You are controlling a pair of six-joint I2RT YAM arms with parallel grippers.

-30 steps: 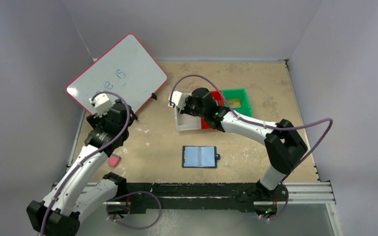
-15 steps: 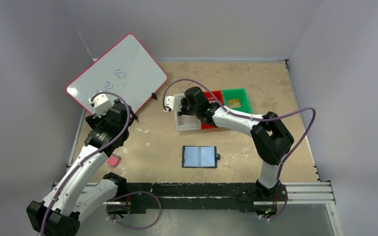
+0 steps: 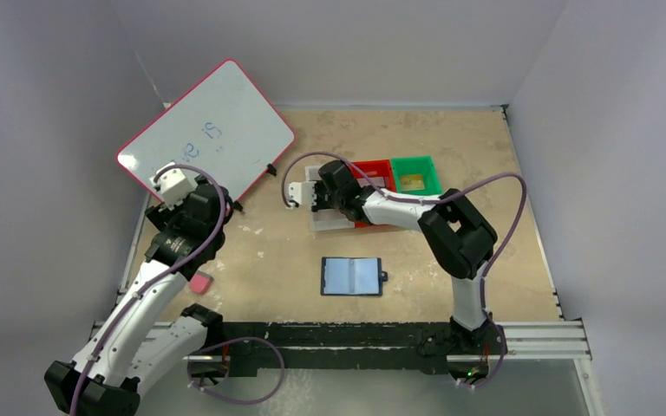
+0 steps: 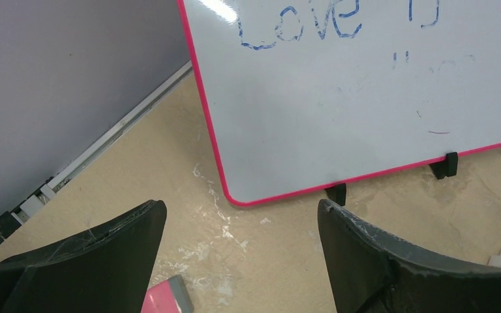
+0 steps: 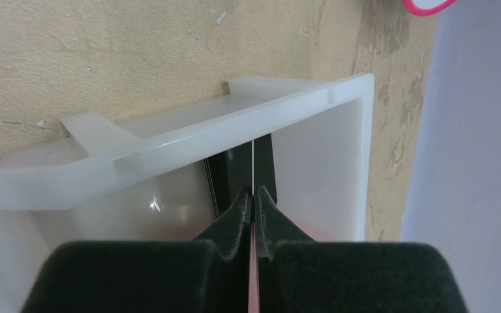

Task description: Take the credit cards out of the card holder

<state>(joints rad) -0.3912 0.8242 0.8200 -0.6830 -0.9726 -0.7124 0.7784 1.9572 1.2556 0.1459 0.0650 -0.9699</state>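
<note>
Nearest the bases we find the card holder (image 3: 352, 276) lying open flat on the table (image 3: 486, 156), apart from both arms. Left of it, a pink eraser (image 3: 200, 282). The left gripper (image 4: 241, 254) hangs with jaws spread wide, empty, facing the whiteboard (image 4: 339, 98). Further back, the right gripper (image 5: 253, 199) sits pinched on a thin card (image 5: 241, 166), edge-on inside the white bin (image 5: 248, 124). Beyond stand the red bin (image 3: 377, 169) and green bin (image 3: 416, 175).

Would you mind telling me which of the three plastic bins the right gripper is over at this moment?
The white bin, leftmost in the row; the right gripper hangs shut over it, while the red bin and green bin sit further right.
</note>
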